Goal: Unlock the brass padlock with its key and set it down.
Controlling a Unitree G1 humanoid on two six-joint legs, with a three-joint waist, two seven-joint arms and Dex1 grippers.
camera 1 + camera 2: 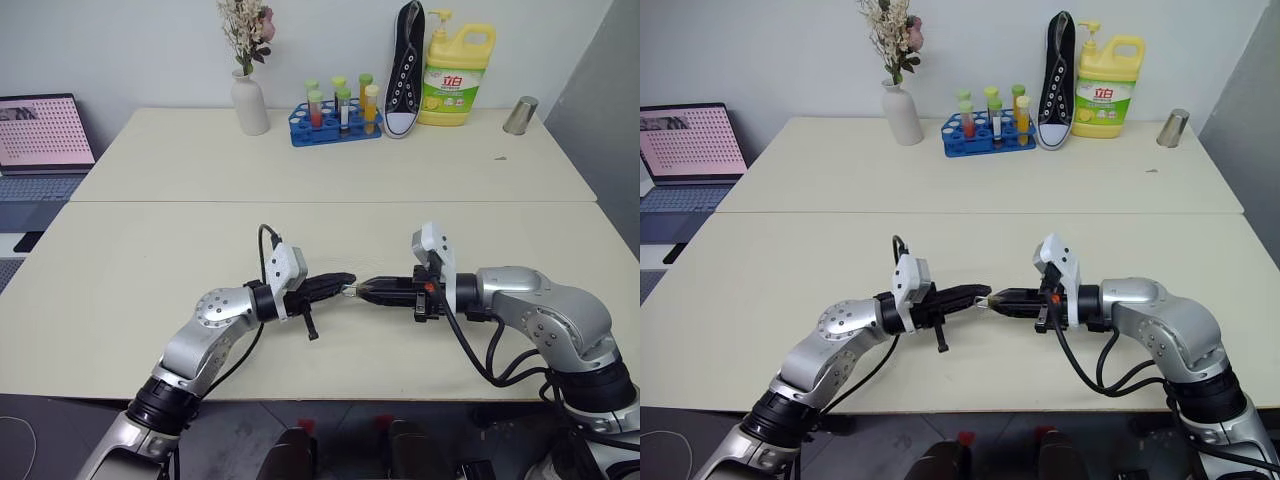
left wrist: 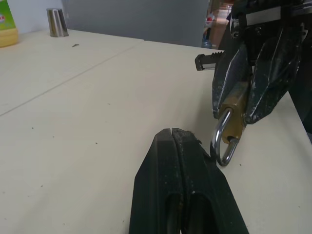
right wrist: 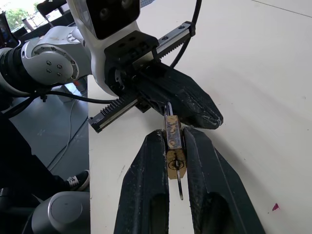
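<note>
The brass padlock (image 3: 173, 141) is clamped between the two black fingers of my right gripper (image 3: 173, 132), keyhole face toward that wrist. Its silver shackle (image 2: 220, 141) sticks out past the fingertips toward my left gripper (image 2: 171, 131). The left gripper is shut, its tips pressed together right beside the shackle, and I see nothing between them. A thin silver piece (image 3: 179, 187) hangs below the keyhole; I cannot tell whether it is the key. From the head, both grippers meet tip to tip above the near table (image 1: 150, 300), with the padlock (image 1: 349, 291) between them.
Along the far table stand a white vase with flowers (image 1: 250, 100), a blue rack of tubes (image 1: 335, 125), a black shoe (image 1: 403, 70), a yellow detergent bottle (image 1: 458, 75) and a metal cup (image 1: 520, 115). A laptop (image 1: 40, 135) sits off to the left.
</note>
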